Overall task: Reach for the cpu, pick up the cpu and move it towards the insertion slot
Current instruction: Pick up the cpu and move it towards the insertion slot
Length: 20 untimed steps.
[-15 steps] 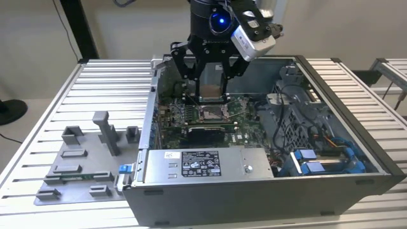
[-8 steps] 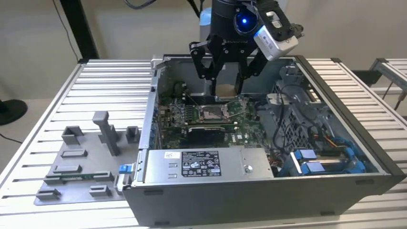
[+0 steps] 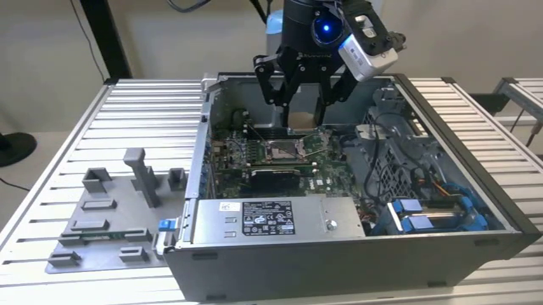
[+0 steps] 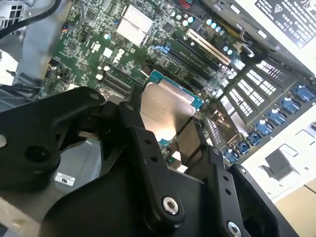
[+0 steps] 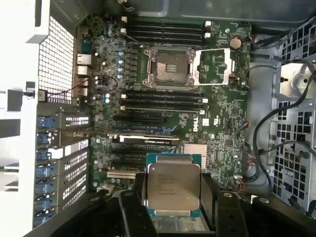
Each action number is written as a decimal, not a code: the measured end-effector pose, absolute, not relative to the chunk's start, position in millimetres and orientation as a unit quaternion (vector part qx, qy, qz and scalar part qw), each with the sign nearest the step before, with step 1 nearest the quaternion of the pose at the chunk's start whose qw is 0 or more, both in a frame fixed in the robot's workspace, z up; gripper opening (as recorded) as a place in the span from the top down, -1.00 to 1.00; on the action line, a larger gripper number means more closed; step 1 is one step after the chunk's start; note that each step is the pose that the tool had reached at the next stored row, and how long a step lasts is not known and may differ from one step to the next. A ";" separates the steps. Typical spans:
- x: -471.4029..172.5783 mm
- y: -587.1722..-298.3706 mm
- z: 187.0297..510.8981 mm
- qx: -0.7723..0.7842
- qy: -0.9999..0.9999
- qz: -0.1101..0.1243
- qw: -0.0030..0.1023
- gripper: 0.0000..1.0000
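Exterior view: gripper (image 3: 304, 121) hangs inside the computer case (image 3: 475, 210), closed on the cpu (image 3: 299, 119), short of the insertion slot (image 3: 283, 150). Both wrist views: cpu (image 5: 173, 186) pinched edge-on between black fingers (image 4: 148, 148). It looks light, rigid and fragile, so hold the edges only.

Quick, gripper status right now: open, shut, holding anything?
Gripper: shut on the cpu, held above the motherboard, short of the insertion slot.
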<state>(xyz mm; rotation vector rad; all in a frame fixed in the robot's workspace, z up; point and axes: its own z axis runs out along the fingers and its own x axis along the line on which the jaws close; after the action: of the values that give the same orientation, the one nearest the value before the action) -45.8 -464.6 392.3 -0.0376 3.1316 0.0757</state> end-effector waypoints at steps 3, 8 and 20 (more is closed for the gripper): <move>-45.8 -464.6 392.3 -0.012 1.000 0.024 0.004 1.00; -45.7 -460.3 392.3 -0.012 1.000 0.024 0.004 1.00; -45.8 -431.3 392.1 -0.012 1.000 0.023 0.004 1.00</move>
<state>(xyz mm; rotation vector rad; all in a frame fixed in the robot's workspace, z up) -45.8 -431.3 392.1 -0.0375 3.1317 0.0726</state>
